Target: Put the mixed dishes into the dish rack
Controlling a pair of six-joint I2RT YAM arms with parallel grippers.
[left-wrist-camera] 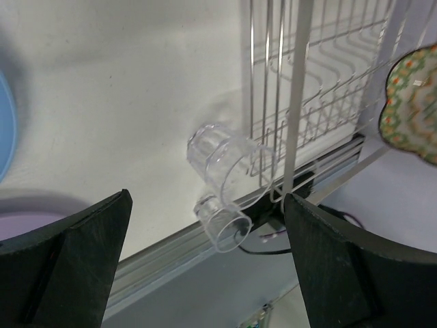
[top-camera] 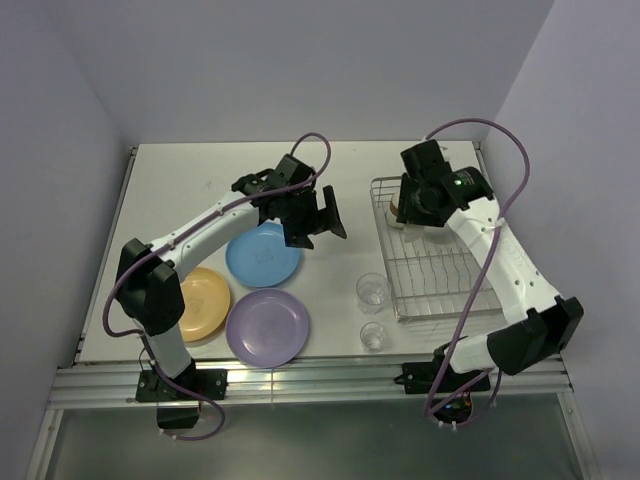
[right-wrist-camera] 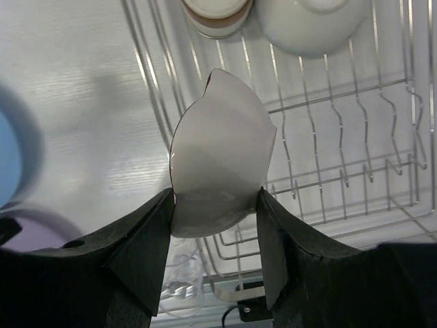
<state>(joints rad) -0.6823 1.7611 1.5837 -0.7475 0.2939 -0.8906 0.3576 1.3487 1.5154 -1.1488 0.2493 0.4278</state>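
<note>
Silver wire of the dish rack (top-camera: 450, 270) fills the right of the overhead view. My right pincer (top-camera: 410, 213) hangs over its upper left corner, and from here I cannot tell what it carries. My left pincer (top-camera: 320, 222) sits mid-frame, spread wide and empty, above the bare tabletop (top-camera: 200, 180) between the blue plate (top-camera: 262, 255) and the rack. The orange-yellow plate (top-camera: 200, 300) and purple plate (top-camera: 268, 326) lie lower left. The two clear glasses (top-camera: 372, 290) stand just beside the rack's left wall, the lower one near the tabletop's front edge. In the left wrist view those glasses sit centre frame, close against the wire. A finger coming down on the rack side could snag it, or nudge the smaller glass toward the edge; open room lies only to the left of frame. The small floral bowl (left-wrist-camera: 413, 102) shows at far right. In the right wrist view that bowl is pinched on edge between the fingers, over the rack's left rim, with the brown cup (right-wrist-camera: 215, 14) and white bowl (right-wrist-camera: 311, 24) already in the rack at the top of the frame. I judge its smooth wall could swivel or slip in the grip and strike the prongs; free slots lie toward the lower right.
</note>
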